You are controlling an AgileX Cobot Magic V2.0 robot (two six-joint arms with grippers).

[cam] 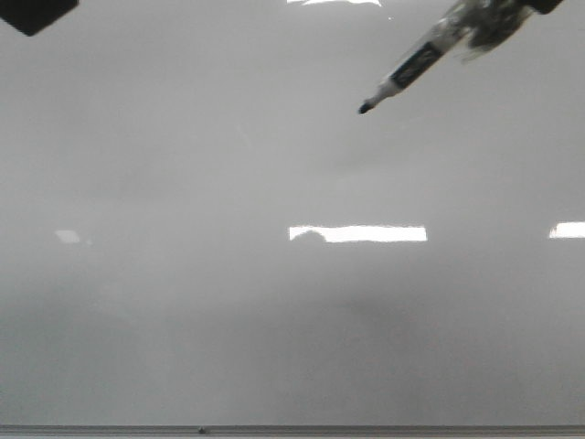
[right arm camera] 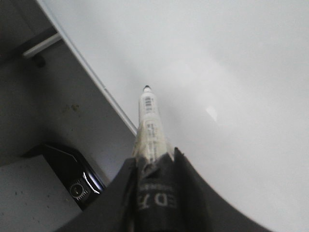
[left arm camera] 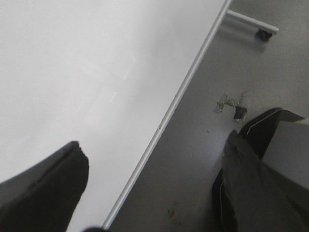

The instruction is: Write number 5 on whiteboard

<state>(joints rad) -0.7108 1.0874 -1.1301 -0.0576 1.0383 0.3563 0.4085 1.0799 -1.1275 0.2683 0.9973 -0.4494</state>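
The whiteboard [cam: 183, 320] fills the front view, glossy grey-white and bare; no number 5 shows on it. My right gripper [right arm camera: 153, 159] is shut on a white marker [cam: 416, 66] with a black tip [cam: 365, 108], which points down-left at the board's upper right, its tip a little above the surface. The marker [right arm camera: 150, 121] also shows in the right wrist view over the whiteboard [right arm camera: 231, 72]. My left gripper [left arm camera: 154, 169] is open and empty, over the whiteboard's [left arm camera: 72, 72] metal frame edge [left arm camera: 169, 111]. Only its dark corner [cam: 37, 13] shows at the front view's top left.
Bright light reflections [cam: 358, 233] lie across the board. The frame edge [cam: 292, 429] runs along the bottom of the front view. Grey floor [left arm camera: 231, 63] lies beyond the board, with a black robot base part [right arm camera: 72, 174] and a stand leg [left arm camera: 251, 21].
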